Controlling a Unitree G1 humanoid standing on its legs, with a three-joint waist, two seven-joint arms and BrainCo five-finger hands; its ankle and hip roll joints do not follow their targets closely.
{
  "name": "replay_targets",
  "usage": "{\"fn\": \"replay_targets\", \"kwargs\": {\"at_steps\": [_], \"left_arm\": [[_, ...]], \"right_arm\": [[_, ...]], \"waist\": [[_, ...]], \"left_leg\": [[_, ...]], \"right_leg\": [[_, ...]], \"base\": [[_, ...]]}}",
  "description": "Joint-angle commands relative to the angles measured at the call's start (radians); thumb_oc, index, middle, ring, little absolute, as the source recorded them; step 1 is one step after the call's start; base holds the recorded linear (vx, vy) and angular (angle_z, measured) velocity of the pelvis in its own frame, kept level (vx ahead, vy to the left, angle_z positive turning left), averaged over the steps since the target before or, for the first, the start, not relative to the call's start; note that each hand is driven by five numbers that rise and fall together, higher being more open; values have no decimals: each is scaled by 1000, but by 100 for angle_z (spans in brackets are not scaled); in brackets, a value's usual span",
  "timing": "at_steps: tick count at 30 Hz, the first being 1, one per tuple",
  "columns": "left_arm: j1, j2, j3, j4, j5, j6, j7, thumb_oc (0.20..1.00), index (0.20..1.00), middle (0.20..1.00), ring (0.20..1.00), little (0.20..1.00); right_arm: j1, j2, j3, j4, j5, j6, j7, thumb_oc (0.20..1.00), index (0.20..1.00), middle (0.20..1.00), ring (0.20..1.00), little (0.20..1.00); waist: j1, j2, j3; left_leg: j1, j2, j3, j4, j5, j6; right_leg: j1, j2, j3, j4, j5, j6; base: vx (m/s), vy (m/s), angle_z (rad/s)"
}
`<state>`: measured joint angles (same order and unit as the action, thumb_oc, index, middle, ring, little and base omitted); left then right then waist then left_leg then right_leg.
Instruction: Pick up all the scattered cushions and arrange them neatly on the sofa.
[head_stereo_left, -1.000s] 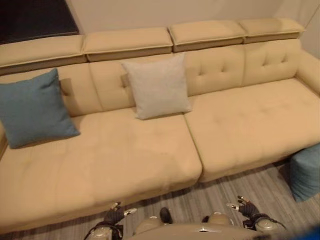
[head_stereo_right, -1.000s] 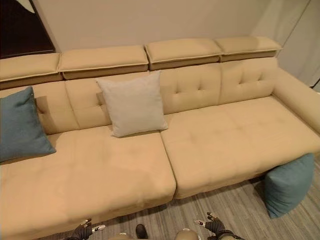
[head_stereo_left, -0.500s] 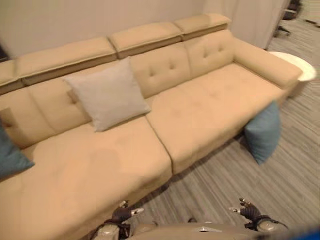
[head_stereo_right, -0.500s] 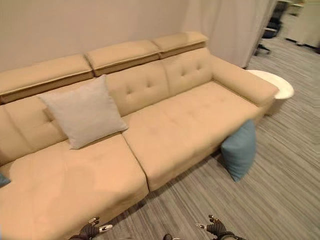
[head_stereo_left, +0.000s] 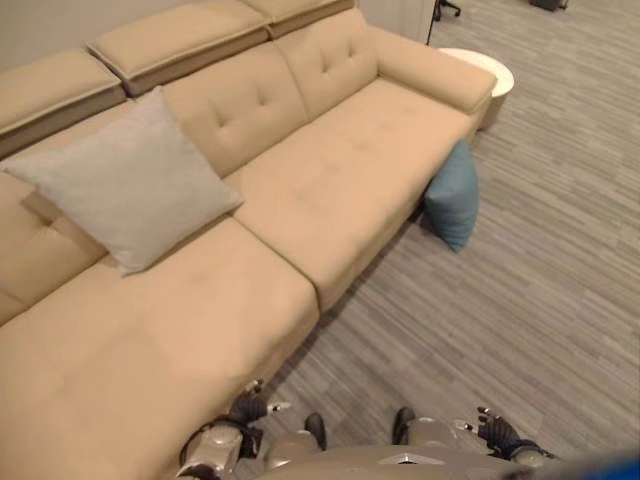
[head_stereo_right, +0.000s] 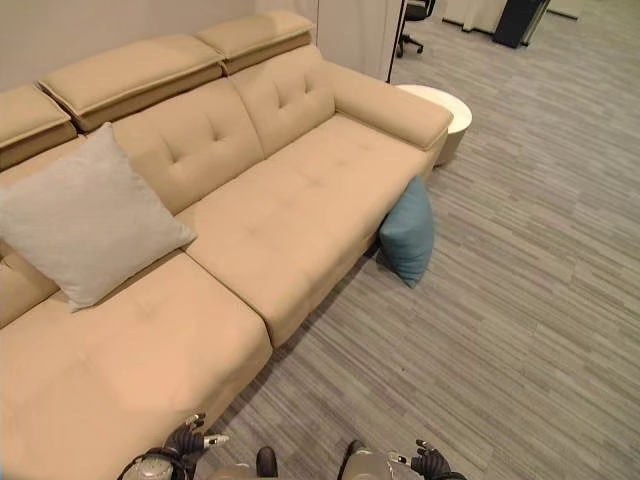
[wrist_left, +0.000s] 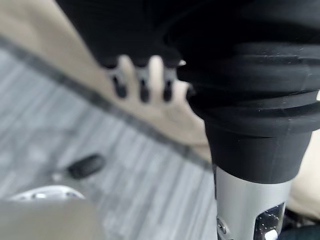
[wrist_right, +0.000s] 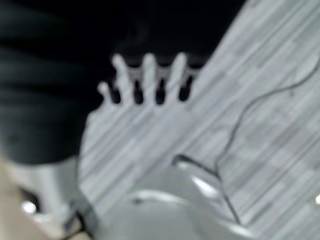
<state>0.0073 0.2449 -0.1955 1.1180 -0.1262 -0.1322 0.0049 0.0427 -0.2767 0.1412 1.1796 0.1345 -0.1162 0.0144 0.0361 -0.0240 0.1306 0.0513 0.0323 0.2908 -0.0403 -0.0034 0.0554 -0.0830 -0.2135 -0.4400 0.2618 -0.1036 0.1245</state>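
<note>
I see one grey cushion (head_stereo_left: 125, 180) already propped against the sofa (head_stereo_left: 330, 190) backrest. A blue cushion (head_stereo_left: 452, 195) is on the floor (head_stereo_left: 520, 280), leaning on the sofa's front edge near the armrest end; I judge it is left to collect. My left hand (head_stereo_left: 246, 408) and right hand (head_stereo_left: 497, 432) hang low, fingers apart, holding nothing.

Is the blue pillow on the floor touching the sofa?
Touching: in the right eye view the blue pillow stands on the floor, leaning against the sofa front.
</note>
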Motion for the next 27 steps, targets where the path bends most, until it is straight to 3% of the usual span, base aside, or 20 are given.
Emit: {"fn": "replay_targets", "kwargs": {"at_steps": [1, 8, 9, 10, 12, 13, 15, 17, 18, 19, 21, 22, 26, 27], "left_arm": [[-25, -7, 6, -19, 6, -13, 3, 1000, 1000, 1000, 1000, 1000], [-36, -45, -15, 4, -6, -13, -6, 1000, 1000, 1000, 1000, 1000], [-38, -59, -29, -11, -27, -16, -4, 1000, 1000, 1000, 1000, 1000], [-38, -59, -29, -11, -27, -16, -4, 1000, 1000, 1000, 1000, 1000], [-41, -66, -45, -27, -44, -15, -5, 1000, 1000, 1000, 1000, 1000], [-41, -66, -45, -27, -44, -15, -5, 1000, 1000, 1000, 1000, 1000], [-51, -67, -63, -36, -47, -14, -1, 1000, 1000, 1000, 1000, 1000], [-55, -67, -60, -25, -49, -15, 8, 1000, 1000, 1000, 1000, 1000], [-59, -67, -60, -20, -50, -15, 11, 1000, 1000, 1000, 1000, 1000], [-60, -67, -63, -12, -45, -15, 14, 1000, 1000, 1000, 1000, 1000], [-57, -65, -62, -10, -46, -15, 16, 1000, 1000, 1000, 1000, 1000], [-51, -60, -48, -9, -53, -16, 17, 1000, 1000, 1000, 1000, 1000], [-46, -58, -38, -1, -54, -14, 18, 1000, 1000, 1000, 1000, 1000], [-45, -51, -37, -14, -58, -13, 16, 1000, 1000, 1000, 1000, 1000]], "right_arm": [[-40, -11, 9, 11, 24, -17, -18, 1000, 1000, 1000, 1000, 1000], [-35, -16, 17, 17, 37, -18, -17, 1000, 1000, 1000, 1000, 1000], [-28, -20, 17, 22, 49, -23, -18, 1000, 1000, 1000, 1000, 1000], [-28, -20, 17, 22, 49, -23, -18, 1000, 1000, 1000, 1000, 1000], [-25, -25, 16, 31, 62, -21, -22, 1000, 1000, 1000, 1000, 1000], [-25, -25, 16, 31, 62, -21, -22, 1000, 1000, 1000, 1000, 1000], [-30, -26, 26, 26, 61, -20, -24, 1000, 1000, 1000, 1000, 1000], [-30, -24, 31, 29, 61, -20, -24, 1000, 1000, 1000, 1000, 1000], [-33, -24, 34, 32, 59, -21, -26, 1000, 1000, 1000, 1000, 1000], [-39, -27, 41, 34, 57, -23, -31, 1000, 1000, 1000, 1000, 1000], [-44, -27, 44, 35, 56, -24, -31, 1000, 1000, 1000, 1000, 1000], [-55, -21, 48, 38, 57, -24, -30, 1000, 1000, 1000, 1000, 1000], [-73, -13, 50, 33, 55, -25, -29, 1000, 1000, 1000, 1000, 1000], [-88, -13, 58, 27, 38, -23, -30, 1000, 1000, 1000, 1000, 1000]], "waist": [[48, -8, -37], [3, -6, -33], [-15, -14, -20], [-15, -13, -20], [-10, -25, -2], [-10, -25, -3], [7, -36, 10], [13, -46, 7], [20, -48, 10], [39, -46, 12], [51, -46, 17], [67, -49, 15], [83, -43, 0], [97, -32, -5]], "left_leg": [[-9, -3, -40, 77, -48, -99], [-14, 23, -17, 135, -51, -118], [-44, 53, -8, 248, -51, -139], [-46, 55, -9, 251, -52, -139], [-96, 62, -58, 363, -3, -163], [-97, 62, -58, 363, -3, -163], [-152, 27, -122, 334, -16, -151], [-186, 15, -128, 274, -8, -135], [-206, 3, -145, 255, 5, -132], [-253, -12, -181, 213, 58, -140], [-261, -20, -196, 204, 70, -143], [-225, -34, -211, 197, 46, -133], [-172, -51, -199, 174, 21, -113], [-134, -45, -163, 158, -1, -92]], "right_leg": [[57, 12, -89, -107, 133, 64], [75, 63, -9, -183, 114, 25], [93, 83, 8, -207, 105, 8], [93, 84, 7, -207, 105, 7], [121, 100, 32, -236, 103, -13], [120, 100, 32, -236, 103, -12], [136, 113, 64, -255, 101, -15], [139, 122, 85, -264, 102, -13], [145, 129, 96, -266, 100, -13], [158, 157, 122, -268, 92, -12], [166, 167, 138, -265, 85, -12], [175, 174, 163, -249, 68, -12], [166, 165, 155, -184, 53, 3], [135, 130, 116, -78, 66, 29]], "base": [[-10, -226, -101], [26, -197, -33], [10, -186, -15], [20, -238, 1], [48, -152, -2], [65, -134, -17], [122, -99, -39], [156, -79, -49], [184, -68, -37], [184, -70, -30], [185, -54, -56], [266, -32, -97], [206, 28, -82], [205, 66, -45]]}}
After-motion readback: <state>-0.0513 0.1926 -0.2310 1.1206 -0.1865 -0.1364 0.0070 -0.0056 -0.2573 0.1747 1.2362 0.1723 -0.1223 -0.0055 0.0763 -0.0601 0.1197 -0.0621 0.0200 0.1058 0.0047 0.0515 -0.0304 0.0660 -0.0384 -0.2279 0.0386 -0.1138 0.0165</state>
